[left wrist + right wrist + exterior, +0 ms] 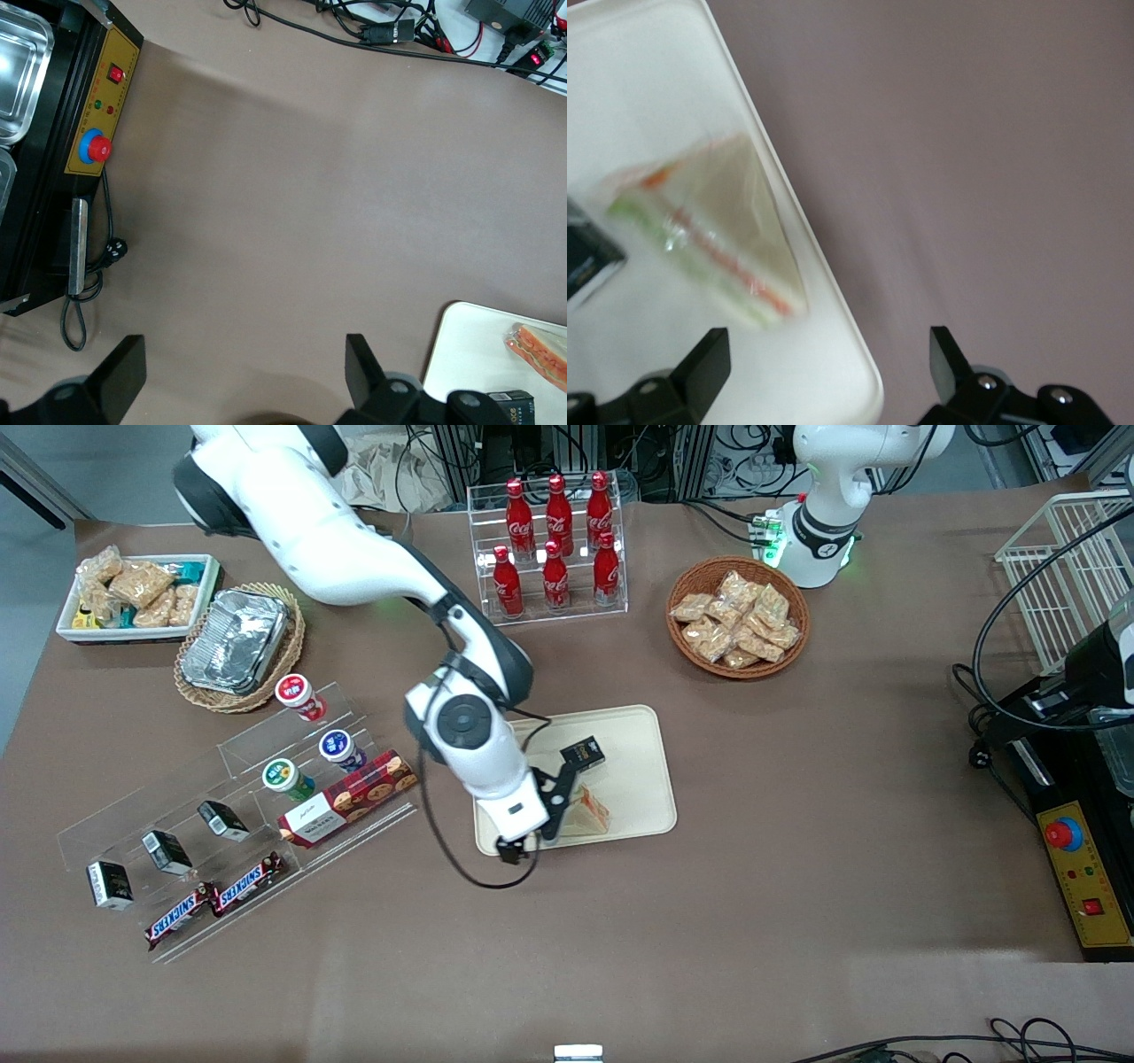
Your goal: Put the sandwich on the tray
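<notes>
1. Now you see the sandwich (589, 811) lying on the tray (642, 779), close to the tray's rim nearest the front camera.
2. Your gripper (523, 849) hangs above that rim, just beside the sandwich, fingers spread wide and holding nothing.
3. A small black box (582, 752) sits on the tray too, near the sandwich.
4. The tray rests on the brown table (797, 779).

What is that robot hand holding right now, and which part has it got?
Nothing. The gripper hangs open well above the tray, its jaws spread wide and empty. The sandwich lies on the tray by its edge, apart from the jaws.
</notes>
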Available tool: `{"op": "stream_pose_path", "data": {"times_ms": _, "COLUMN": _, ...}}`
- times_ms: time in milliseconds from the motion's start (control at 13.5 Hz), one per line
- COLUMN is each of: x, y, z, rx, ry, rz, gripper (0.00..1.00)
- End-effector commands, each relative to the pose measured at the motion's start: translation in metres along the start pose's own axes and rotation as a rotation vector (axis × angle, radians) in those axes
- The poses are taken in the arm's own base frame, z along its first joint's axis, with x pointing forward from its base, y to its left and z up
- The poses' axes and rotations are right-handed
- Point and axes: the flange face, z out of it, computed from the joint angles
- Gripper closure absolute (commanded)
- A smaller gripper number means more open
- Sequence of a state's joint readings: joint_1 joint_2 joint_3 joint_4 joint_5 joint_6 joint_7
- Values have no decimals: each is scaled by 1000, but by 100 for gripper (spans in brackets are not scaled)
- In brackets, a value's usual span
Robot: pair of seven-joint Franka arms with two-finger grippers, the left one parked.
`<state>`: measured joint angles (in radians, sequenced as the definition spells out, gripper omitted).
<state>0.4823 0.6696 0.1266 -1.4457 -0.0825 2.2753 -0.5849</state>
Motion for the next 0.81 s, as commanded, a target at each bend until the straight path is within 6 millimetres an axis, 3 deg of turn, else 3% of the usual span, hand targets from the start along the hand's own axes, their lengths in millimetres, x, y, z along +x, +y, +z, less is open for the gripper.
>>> {"op": "stream_pose_path", "data": {"times_ms": 0, "x": -26, "y": 12, "z": -76, "rx": 40, "ry": -59, "rz": 123, "gripper": 0}}
{"op": "stream_pose_path", "data": {"times_ms": 295, "x": -85, "y": 38, "z": -184, "rx": -30, "ry": -189, "rz": 401, "gripper": 0}}
{"op": "stream_pose_path", "data": {"times_ms": 517, "x": -148, "y": 75, "z": -242, "rx": -76, "ry": -211, "rz": 639, "gripper": 0}}
{"op": "stream_pose_path", "data": {"times_ms": 738, "x": -223, "y": 121, "z": -286, "rx": -121, "ry": -180, "rz": 791, "gripper": 0}}
